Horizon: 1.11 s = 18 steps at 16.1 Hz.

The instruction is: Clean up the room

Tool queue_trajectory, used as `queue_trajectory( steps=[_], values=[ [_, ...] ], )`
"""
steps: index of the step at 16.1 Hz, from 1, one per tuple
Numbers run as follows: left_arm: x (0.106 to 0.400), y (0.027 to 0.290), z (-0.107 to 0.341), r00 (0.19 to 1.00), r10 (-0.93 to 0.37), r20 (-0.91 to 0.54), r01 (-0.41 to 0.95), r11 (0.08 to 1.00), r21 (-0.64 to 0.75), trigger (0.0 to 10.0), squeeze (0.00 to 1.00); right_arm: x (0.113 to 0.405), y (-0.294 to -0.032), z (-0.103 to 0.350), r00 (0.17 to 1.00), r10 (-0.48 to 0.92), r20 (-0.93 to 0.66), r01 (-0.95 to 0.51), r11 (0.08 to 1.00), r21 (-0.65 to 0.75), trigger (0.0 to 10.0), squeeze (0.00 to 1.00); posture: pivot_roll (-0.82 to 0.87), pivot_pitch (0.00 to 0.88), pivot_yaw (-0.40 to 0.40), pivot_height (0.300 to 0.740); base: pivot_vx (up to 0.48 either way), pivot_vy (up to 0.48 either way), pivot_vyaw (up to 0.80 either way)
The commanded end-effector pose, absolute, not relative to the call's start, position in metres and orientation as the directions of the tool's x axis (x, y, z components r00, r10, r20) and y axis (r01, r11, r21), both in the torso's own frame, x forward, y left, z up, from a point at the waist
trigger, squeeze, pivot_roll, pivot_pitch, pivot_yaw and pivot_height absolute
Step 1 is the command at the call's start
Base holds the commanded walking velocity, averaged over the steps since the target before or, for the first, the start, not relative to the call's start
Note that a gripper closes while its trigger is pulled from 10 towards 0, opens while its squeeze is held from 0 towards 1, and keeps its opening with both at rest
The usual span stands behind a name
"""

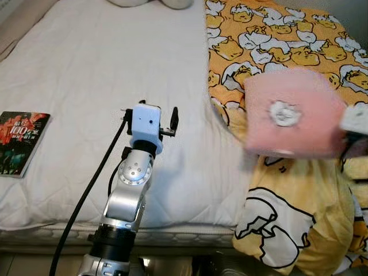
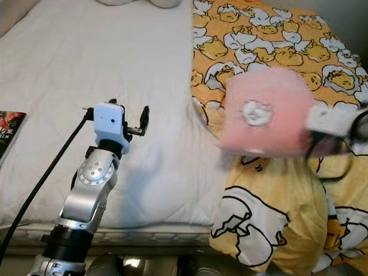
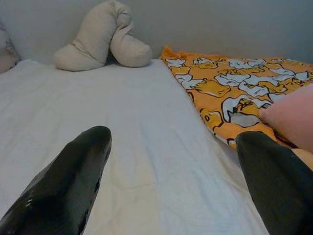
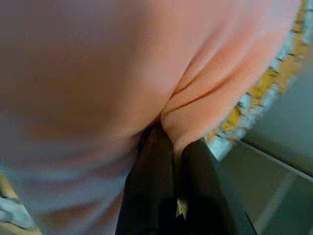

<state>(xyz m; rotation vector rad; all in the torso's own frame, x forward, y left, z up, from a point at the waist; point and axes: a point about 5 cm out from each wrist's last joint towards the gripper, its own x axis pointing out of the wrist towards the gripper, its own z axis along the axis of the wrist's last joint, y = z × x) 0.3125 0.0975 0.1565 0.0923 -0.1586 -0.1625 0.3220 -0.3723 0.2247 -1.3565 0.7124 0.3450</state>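
Pink fleece, in the form of a soft square cushion with a small white patch at its centre (image 1: 293, 114), is clamped in my right hand (image 4: 173, 147): the right wrist view shows both black fingers pressed together on a fold of its fabric. The cushion is raised above the orange and yellow blanket printed with white cartoon egg figures (image 1: 276, 34), which covers the right part of the bed and spills over its front edge in a loose heap. My left hand (image 3: 171, 161) is held forward over the white quilted mattress (image 1: 103, 63) with its fingers spread wide and nothing between them. I judge the task to be at an early stage: one item is picked up but not yet put anywhere, the blanket is still rumpled and hanging off the bed, and a dark paperback book with red cover art (image 1: 20, 141) lies flat on the mattress near its left edge. A beige curved bolster pillow (image 3: 100, 41) rests at the head of the bed against the wall. The cushion is motion-blurred in both eye views, so its patch design cannot be read. My right arm is cut off at the picture edge and partly covered by the cushion. The cushion's intended destination cannot be determined.
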Motion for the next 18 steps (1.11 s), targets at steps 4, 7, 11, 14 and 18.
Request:
queue_trajectory(
  steps=[4, 7, 11, 14, 18],
  values=[
    [0.311, 0.090, 0.157, 0.971, -0.193, 0.141, 0.183, 0.980, 0.080, 10.0, 0.00, 0.309, -0.399, 0.211, 0.694, -0.366, -0.620, -0.650, 0.053, -0.758, 0.0, 0.00, 0.01, 0.101, -0.100, 0.740, 0.000, 0.000, 0.00],
    [0.310, 0.087, 0.157, 0.970, -0.199, 0.140, 0.191, 0.979, 0.072, 10.0, 0.00, 0.306, -0.407, 0.201, 0.714, -0.441, -0.544, -0.602, 0.009, -0.798, 10.0, 0.00, 0.01, 0.101, -0.099, 0.740, 0.000, 0.000, 0.00],
    [0.309, 0.086, 0.158, 0.969, -0.202, 0.139, 0.195, 0.979, 0.068, 10.0, 0.00, 0.311, -0.396, 0.190, 0.793, -0.238, -0.561, -0.390, 0.510, -0.767, 10.0, 1.00, 0.02, 0.099, -0.100, 0.740, 0.000, 0.000, 0.00],
    [0.309, 0.085, 0.158, 0.969, -0.208, 0.137, 0.201, 0.978, 0.058, 10.0, 0.00, 0.305, -0.401, 0.193, 0.797, -0.189, -0.573, -0.382, 0.578, -0.721, 10.0, 1.00, 0.02, 0.096, -0.095, 0.740, 0.000, 0.000, 0.00],
    [0.308, 0.080, 0.159, 0.965, -0.224, 0.140, 0.219, 0.974, 0.052, 10.0, 0.00, 0.313, -0.391, 0.224, 0.881, 0.053, -0.471, -0.339, 0.765, -0.548, 10.0, 1.00, 0.01, 0.087, -0.096, 0.740, 0.000, 0.000, 0.00]
  ],
)
